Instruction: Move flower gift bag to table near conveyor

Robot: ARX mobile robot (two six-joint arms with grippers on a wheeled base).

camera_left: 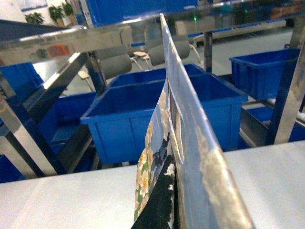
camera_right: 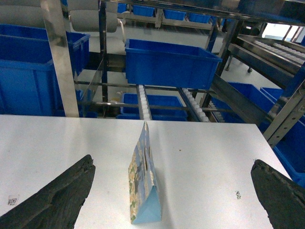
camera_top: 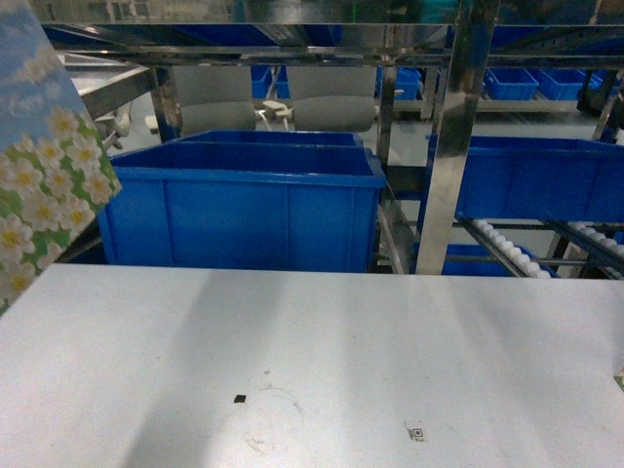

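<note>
A flower gift bag [camera_top: 44,175] hangs at the far left of the head view, its lower part over the left end of the table [camera_top: 312,351]. In the left wrist view this bag [camera_left: 190,124] is seen edge-on. My left gripper [camera_left: 174,191] is shut on it, with one black finger [camera_left: 157,210] against its flowered face. A second flower gift bag [camera_right: 143,176] stands upright on the table [camera_right: 205,148] in the right wrist view. It stands left of centre between the wide-open fingers of my right gripper [camera_right: 172,160], touching neither. The conveyor [camera_top: 507,244] with white rollers stands just beyond the table's far edge.
A large blue bin [camera_top: 244,205] stands behind the table's far edge, with more blue bins [camera_right: 169,62] on the steel rack. A shiny upright post [camera_top: 453,146] rises at right of centre. Small black code markers [camera_top: 416,431] lie on the tabletop.
</note>
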